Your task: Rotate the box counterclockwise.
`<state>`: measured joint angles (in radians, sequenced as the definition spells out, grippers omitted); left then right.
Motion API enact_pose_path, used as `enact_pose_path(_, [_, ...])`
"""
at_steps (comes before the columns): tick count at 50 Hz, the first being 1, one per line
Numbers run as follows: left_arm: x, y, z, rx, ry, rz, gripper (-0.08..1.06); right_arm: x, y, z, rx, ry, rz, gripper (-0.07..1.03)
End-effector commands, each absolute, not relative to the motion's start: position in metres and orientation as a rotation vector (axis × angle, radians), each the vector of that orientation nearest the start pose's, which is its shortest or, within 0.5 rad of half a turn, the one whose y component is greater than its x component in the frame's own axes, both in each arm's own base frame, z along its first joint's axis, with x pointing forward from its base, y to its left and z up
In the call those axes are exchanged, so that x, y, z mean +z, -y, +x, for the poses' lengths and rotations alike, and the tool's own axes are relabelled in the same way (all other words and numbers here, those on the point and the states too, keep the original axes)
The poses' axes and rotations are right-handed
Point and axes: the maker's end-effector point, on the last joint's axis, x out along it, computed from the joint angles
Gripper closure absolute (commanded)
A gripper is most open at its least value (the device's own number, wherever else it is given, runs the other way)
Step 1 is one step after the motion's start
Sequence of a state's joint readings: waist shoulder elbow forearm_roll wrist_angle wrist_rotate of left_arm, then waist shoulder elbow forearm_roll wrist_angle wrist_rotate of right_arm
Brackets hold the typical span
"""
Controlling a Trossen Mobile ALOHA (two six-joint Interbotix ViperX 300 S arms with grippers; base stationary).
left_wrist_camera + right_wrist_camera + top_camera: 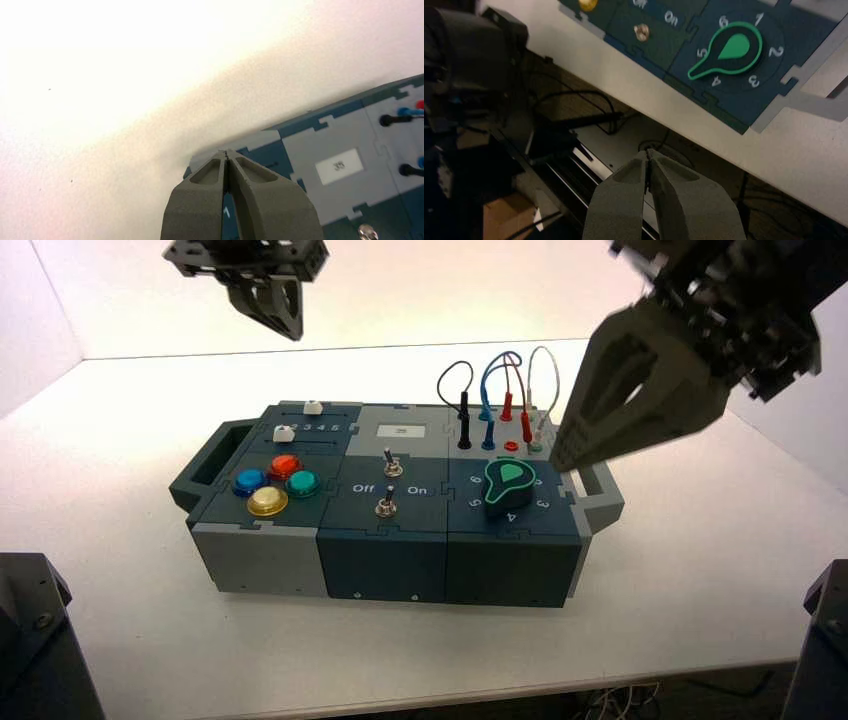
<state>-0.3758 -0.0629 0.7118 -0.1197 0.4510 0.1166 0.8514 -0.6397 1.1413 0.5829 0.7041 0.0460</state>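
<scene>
the box (400,510) sits near the middle of the white table (120,640), long side facing you, with a handle at each end. it looks rigid and fairly heavy, so you should expect it to slide as one stiff piece rather than flex; the smooth tabletop will probably let it pivot with a firm push. your best contact points are the two ends: the grey handle (600,490) at its right end and the dark handle (215,465) at its left end, or the plain side walls below the panel.

your right gripper (565,455) hangs in front of the box, near the table's front edge, its fingers pressed together. your left gripper (280,310) is raised above the far left part of the box, well clear of it, fingers also together.

keep off the top: the looped wires (500,390) stand at the back of the box and could snag, and the green dial (508,485), toggle switches (390,485) and coloured buttons (272,485) could be nudged by a careless sweep.
</scene>
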Motion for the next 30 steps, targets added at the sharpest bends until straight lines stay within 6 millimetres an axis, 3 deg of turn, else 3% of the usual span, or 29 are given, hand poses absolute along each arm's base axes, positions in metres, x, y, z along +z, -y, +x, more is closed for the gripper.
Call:
enact_pose_path(1, [0.1,0.146,0.349,-0.393,-1.052,0.187,1.01,0.108,-0.203,0.091,0.757,-1.395,0.095,0.98])
enact_pose_path(30, [0.061,0.152,0.37,-0.42,-1.126,0.254,1.01,0.07,-0.246,0.091,0.79,-1.53,-0.111,0.98])
